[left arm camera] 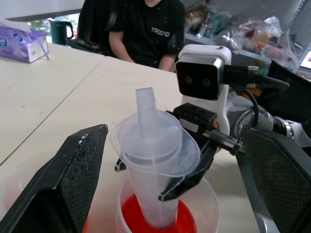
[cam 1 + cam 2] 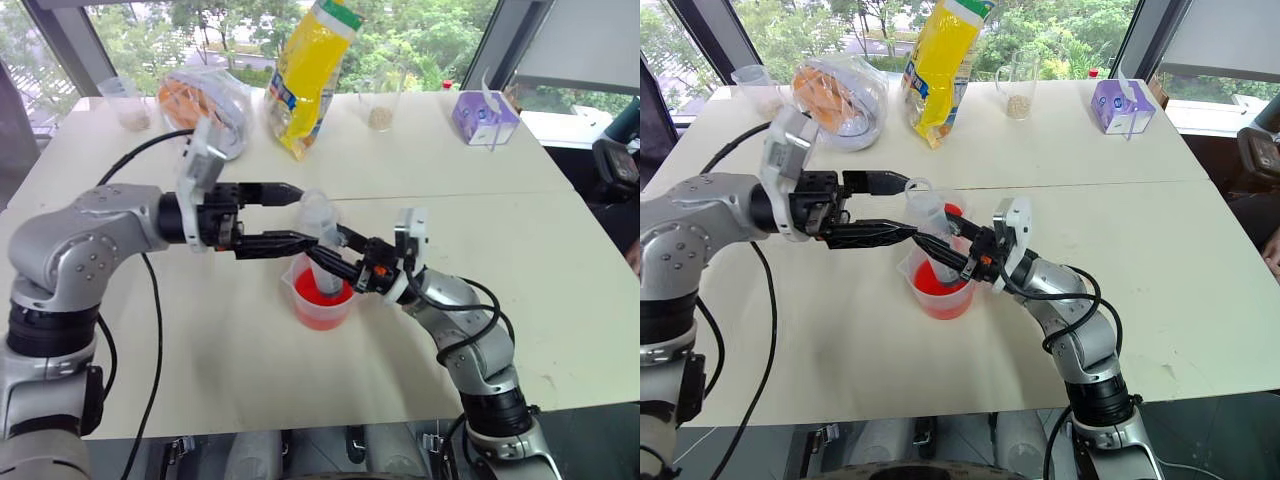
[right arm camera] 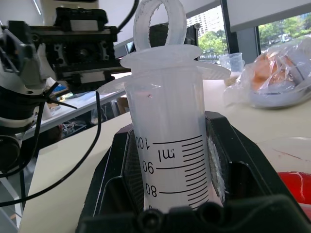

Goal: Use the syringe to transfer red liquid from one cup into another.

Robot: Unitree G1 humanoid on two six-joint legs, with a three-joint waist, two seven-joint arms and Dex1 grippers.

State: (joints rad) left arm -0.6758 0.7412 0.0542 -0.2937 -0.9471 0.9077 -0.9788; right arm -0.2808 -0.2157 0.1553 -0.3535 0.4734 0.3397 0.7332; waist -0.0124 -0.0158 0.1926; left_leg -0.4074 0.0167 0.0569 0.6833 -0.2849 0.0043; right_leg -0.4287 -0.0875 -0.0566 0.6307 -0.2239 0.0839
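A: Why is the syringe [image 2: 318, 238] kept upright at the centre of the frame?

B: Its barrel is pinched by the right gripper [image 2: 343, 262], jaws pressed on it, so that the tip is dipped in the red liquid [image 2: 322, 297] of the beaker [image 2: 325, 316]. The left gripper [image 2: 288, 215] is spread wide on either side of the plunger top, presumably so that it can be drawn up.

A: What is added by the wrist views?

B: In the right wrist view the barrel's printed scale is read between the pads [image 3: 127, 167]. In the left wrist view a seated person [image 1: 146, 29] is seen at upper centre.
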